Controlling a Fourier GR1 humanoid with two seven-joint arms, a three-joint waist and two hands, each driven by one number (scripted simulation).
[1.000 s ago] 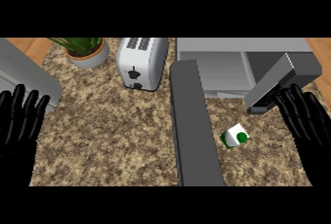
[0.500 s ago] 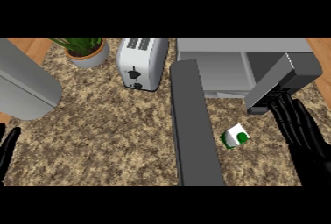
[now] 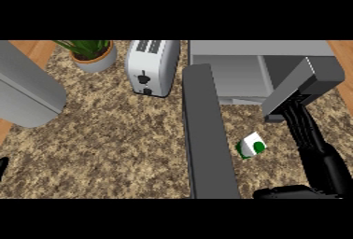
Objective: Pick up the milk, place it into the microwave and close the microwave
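The right hand (image 3: 314,154) comes in from the lower right corner, its black fingers (image 3: 303,126) stretched straight and close together, pointing up the view toward the microwave; the thumb (image 3: 286,192) juts out sideways at the bottom edge, and the hand holds nothing. The fingertips overlap the front of a grey slanted block (image 3: 303,88) that stands in front of the microwave's right side, and I cannot tell whether they touch it. Just to the left of the fingers, apart from them, the milk (image 3: 251,146) lies on the speckled counter (image 3: 117,140), a small white carton with green marks, tilted. Just left of the milk runs the open microwave door (image 3: 209,140), a long dark grey slab reaching from the microwave down to the lower edge. Above the hand, the microwave (image 3: 258,49) shows its light grey open cavity (image 3: 238,79). Farther left, beyond the door, a white toaster (image 3: 151,65) stands on the counter, and past it a potted plant (image 3: 91,53) sits near the top. A large grey shape (image 3: 27,91) fills the far left side. Of the left hand (image 3: 3,165) only a black sliver shows at the left edge, so its fingers cannot be judged.
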